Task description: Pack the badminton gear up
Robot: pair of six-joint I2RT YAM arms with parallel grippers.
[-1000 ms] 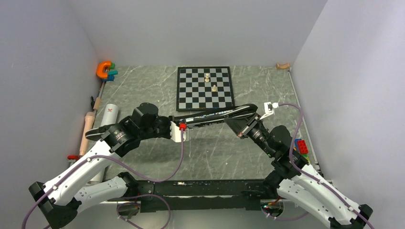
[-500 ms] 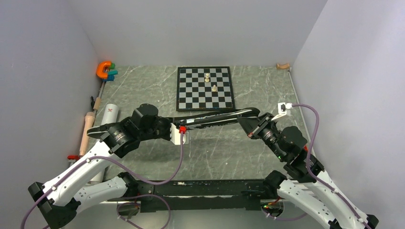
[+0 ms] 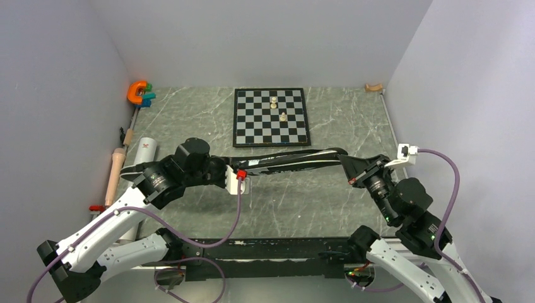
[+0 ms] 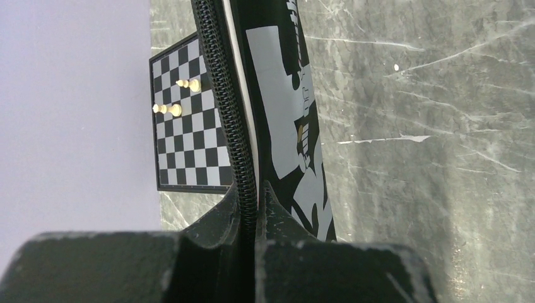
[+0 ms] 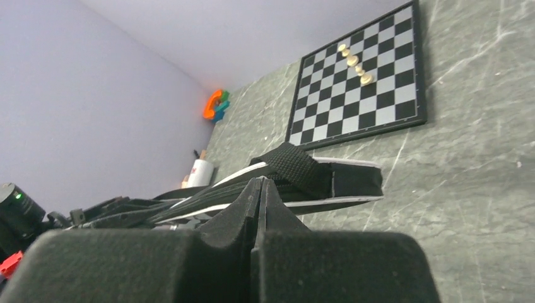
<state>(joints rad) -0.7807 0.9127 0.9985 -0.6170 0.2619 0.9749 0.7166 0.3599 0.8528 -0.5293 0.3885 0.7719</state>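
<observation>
Right tool (image 3: 349, 165) slid rightward along black bag (image 3: 290, 160), left tool (image 4: 255, 196) unmoved

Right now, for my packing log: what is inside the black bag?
Nothing inside shows. The black bag, held by left hand and right hand, shows only its zipper and outside; contents are covered.

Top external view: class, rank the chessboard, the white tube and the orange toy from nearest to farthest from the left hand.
1. chessboard, just beyond the left hand, which holds the black bag.
2. white tube, off to its left.
3. orange toy, far-left corner.
</observation>
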